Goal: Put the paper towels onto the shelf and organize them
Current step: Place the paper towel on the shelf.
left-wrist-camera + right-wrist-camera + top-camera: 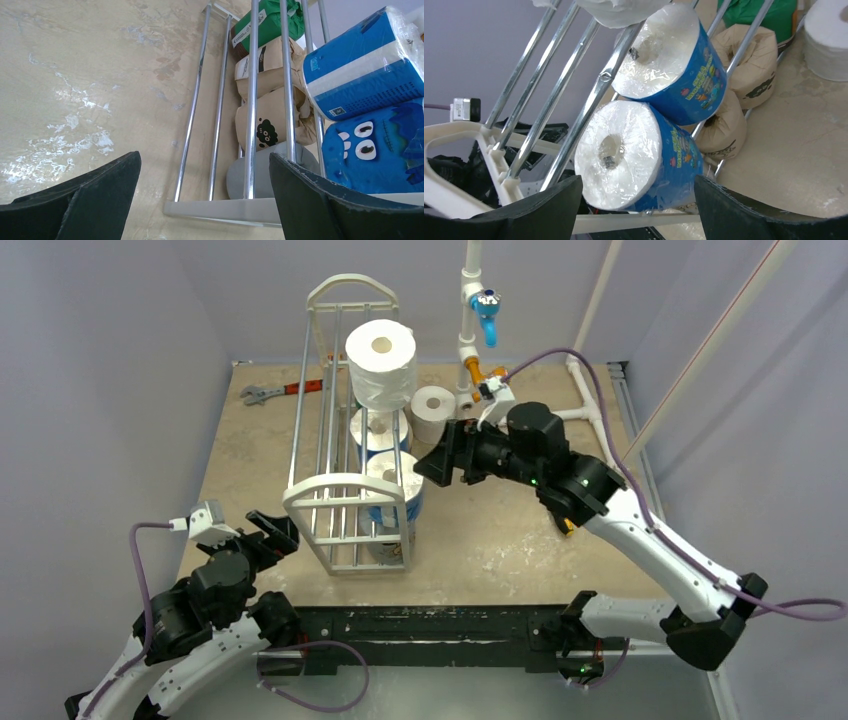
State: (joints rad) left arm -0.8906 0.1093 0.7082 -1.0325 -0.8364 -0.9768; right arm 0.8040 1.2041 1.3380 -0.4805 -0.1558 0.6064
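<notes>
The shelf [340,478] stands mid-table. A plain white roll [380,360] sits on its top tier, and two blue-wrapped paper towels [395,485] lie on the rods below. My right gripper [430,462] is open beside the shelf. In the right wrist view its jaws [636,210] point at the nearer blue roll [634,155], short of it; the second blue roll [669,60] lies behind it. My left gripper [205,200] is open and empty at the shelf's near end [220,207], facing a grey roll [265,172], tan rolls [270,115] and a green one [270,22] on the bottom.
Another white roll [433,412] stands on the table right of the shelf. A white pipe frame with blue and orange fittings [480,330] rises at the back right. A red-handled wrench [280,390] lies at the back left. Grey walls close in the table.
</notes>
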